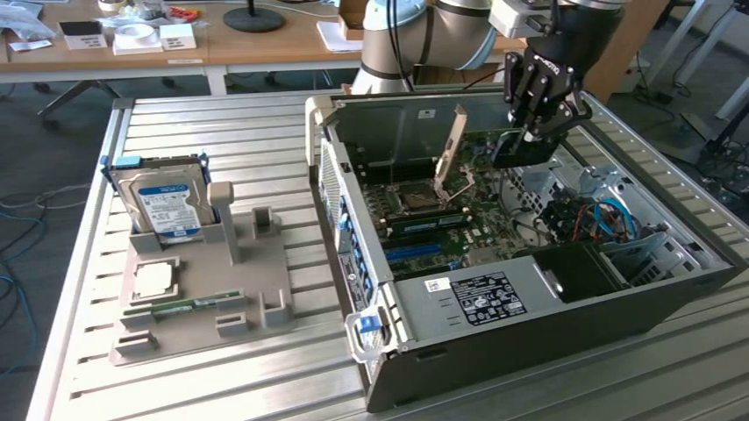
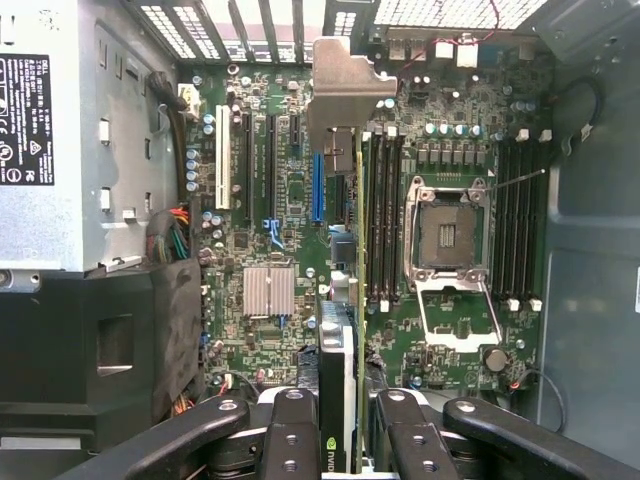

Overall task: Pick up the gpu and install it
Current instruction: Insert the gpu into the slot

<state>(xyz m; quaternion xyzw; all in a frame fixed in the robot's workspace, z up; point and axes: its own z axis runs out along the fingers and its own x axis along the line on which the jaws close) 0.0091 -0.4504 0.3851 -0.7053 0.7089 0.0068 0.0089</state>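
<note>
Over the open black computer case [image 1: 550, 351] on the slatted metal tabletop [image 1: 210, 132], at about 1 o'clock in the exterior view, the black end effector [image 1: 541, 123] is clamped on the gpu [image 1: 521, 151]. It holds the card edge-down inside the case, clear above the green motherboard [image 1: 468, 219]. From that camera the card is just a dark slab under the arm. That view also takes in, at 9 o'clock from the case, a grey moulded holder [image 1: 252, 263] carrying an upright blue-and-white-labelled hard drive [image 1: 170, 206], a square pale processor chip [image 1: 156, 279] and a narrow green RAM stick [image 1: 188, 307] lying flat. The wrist view looks along the card itself: a black face with a green-and-white logo, a thin green circuit-board edge beside it, and a pale metal bracket [image 2: 345, 80] at the far end. The black fingers [image 2: 290, 440] press on both flat sides. Beneath it lie an open silver processor socket [image 2: 445, 235], a finned silver heat sink [image 2: 268, 290] and a blue expansion slot [image 2: 317, 188].
</note>
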